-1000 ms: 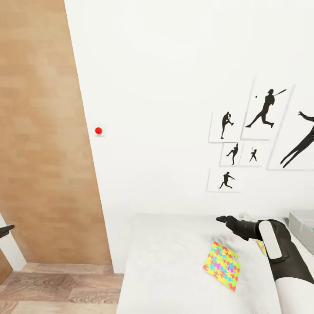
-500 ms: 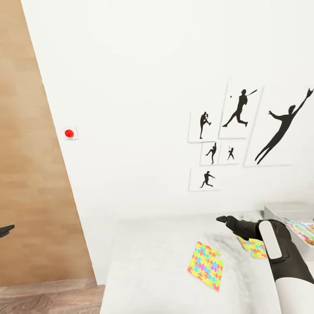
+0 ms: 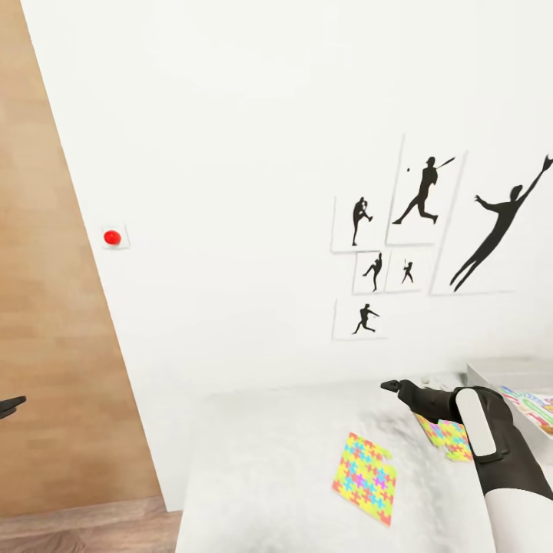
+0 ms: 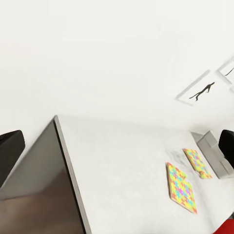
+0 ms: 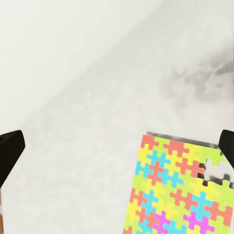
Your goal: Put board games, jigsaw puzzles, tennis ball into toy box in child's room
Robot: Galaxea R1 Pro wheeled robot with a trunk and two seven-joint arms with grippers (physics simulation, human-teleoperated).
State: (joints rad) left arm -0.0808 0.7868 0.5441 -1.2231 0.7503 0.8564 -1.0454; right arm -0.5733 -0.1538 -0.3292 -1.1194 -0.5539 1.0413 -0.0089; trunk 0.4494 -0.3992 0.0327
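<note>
Two jigsaw puzzles lie flat on the pale grey table (image 3: pixel 261 476). One puzzle (image 3: pixel 365 478) is near the middle; the other (image 3: pixel 445 436) is partly behind my right forearm. Both also show in the left wrist view (image 4: pixel 180 187) (image 4: pixel 196 162). The light grey toy box (image 3: pixel 491 372) stands at the right edge, with a colourful board game (image 3: pixel 534 407) at it. My right gripper (image 3: pixel 392 385) hovers open above the table, and the nearer puzzle (image 5: pixel 178 190) lies below its spread fingers. My left gripper (image 3: pixel 11 405) is open, off the table at the far left.
A white wall rises right behind the table, with black sports silhouette prints (image 3: pixel 422 230) and a red button (image 3: pixel 112 237). A wood-coloured panel (image 3: pixel 46 346) fills the left side, with wood floor (image 3: pixel 84 530) below. In the left wrist view, a dark grey surface shows at the table's left end.
The whole head view has swung to the right, bringing the toy box and game further in at the right. Both arms keep the same place in the picture; the puzzles lie as before.
</note>
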